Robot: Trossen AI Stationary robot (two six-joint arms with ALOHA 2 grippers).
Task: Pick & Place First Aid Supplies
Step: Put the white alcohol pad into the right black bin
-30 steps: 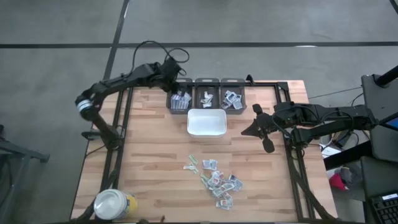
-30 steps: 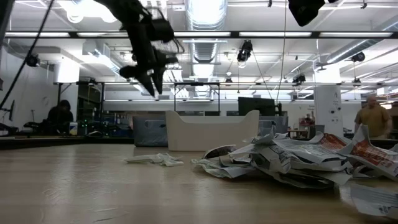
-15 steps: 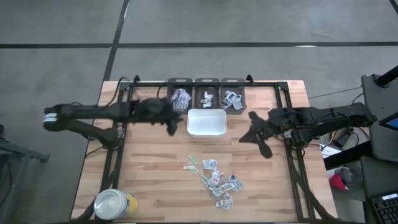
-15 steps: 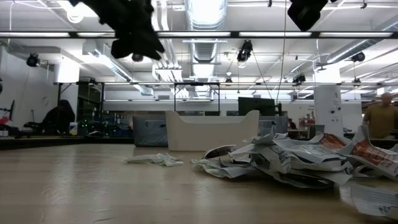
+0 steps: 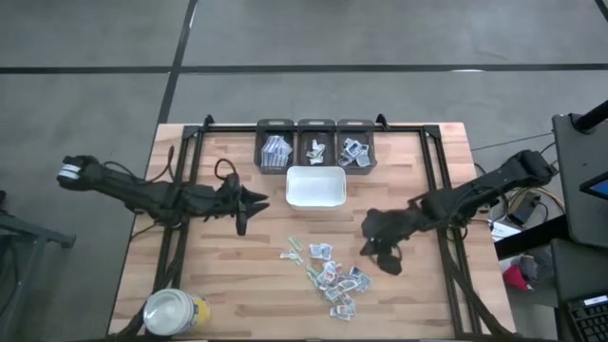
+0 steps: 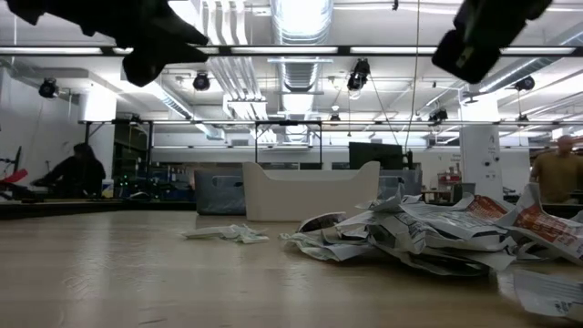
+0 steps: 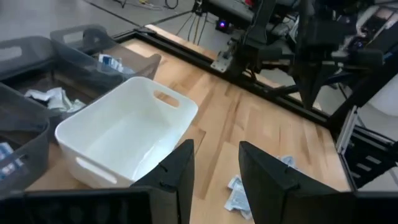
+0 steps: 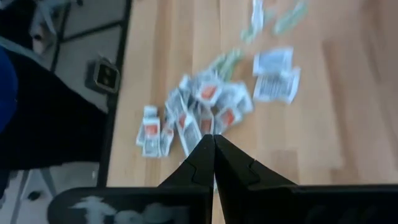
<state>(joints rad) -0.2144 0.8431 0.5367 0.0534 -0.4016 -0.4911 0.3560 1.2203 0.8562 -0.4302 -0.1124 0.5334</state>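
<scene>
A pale wooden table (image 5: pixel 237 275) with a black frame stands on a grey floor. Level across it, the room behind is a large hall with strip lights, ducts and benches; a person (image 6: pixel 75 170) sits far off at one side, another (image 6: pixel 553 173) stands at the other. At the table's back edge sit three dark bins (image 5: pixel 315 144), each holding a few packets, with a white tray (image 5: pixel 315 187) just in front of the middle one. A yellow jar (image 5: pixel 174 311) with a white lid stands at the near left corner.

The packets (image 5: pixel 334 275) lie in a loose heap on the bare wood in front of the tray, a few strays (image 5: pixel 294 253) off to its left.

The left gripper (image 5: pixel 253 201) hangs over the table to the left of the tray, its fingers (image 7: pixel 177 171) apart and holding nothing; past them show the tray (image 7: pixel 124 134), the bins and some packets (image 7: pixel 239 193) on the wood, well apart from the fingers.

The right gripper (image 5: pixel 372 253) is just to the right of the heap, fingers (image 8: pixel 202 158) pressed together with nothing between them; the heap (image 8: pixel 199 112) lies straight ahead of the tips, near but apart
</scene>
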